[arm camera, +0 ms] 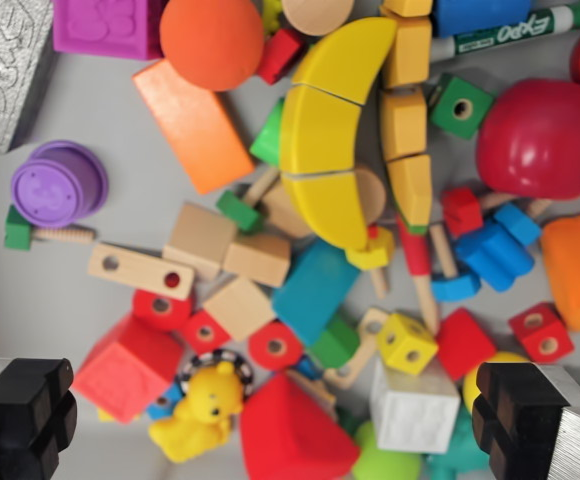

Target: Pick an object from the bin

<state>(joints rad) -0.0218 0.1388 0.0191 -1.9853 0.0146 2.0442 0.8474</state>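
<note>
Claw (290, 425) spread wide, nothing between the fingers; I see one black pad (25, 410) at the wrist view's lower left and the other at its lower right, both hanging above the pile. No object held yet.

Bin floor (80, 180) is grey and crowded with toys. Directly between the pads sit a red block (295, 432), a small yellow bear (202, 412) and a white cube (413, 405). Ahead of the claw, toward the top of the view, lies a yellow wooden banana (332, 130) in sliced segments, with an orange ball (212, 40) beyond it, a red apple (542, 138) off to the wrist view's right and a purple cup (58, 182) well off to the left.

Candidate judgement: the bear looks soft and light, likely to squash and give good friction; I would close across its belly. It touches the red block, so neighbours may get dragged. The red block seems rigid, and its slanted faces could slip out of a pinch. The white cube appears stiff with flat parallel sides, an easy squeeze if the pads can drop past the yellow cube (407, 342) just ahead of it. The banana probably separates at its cuts; avoid.
</note>
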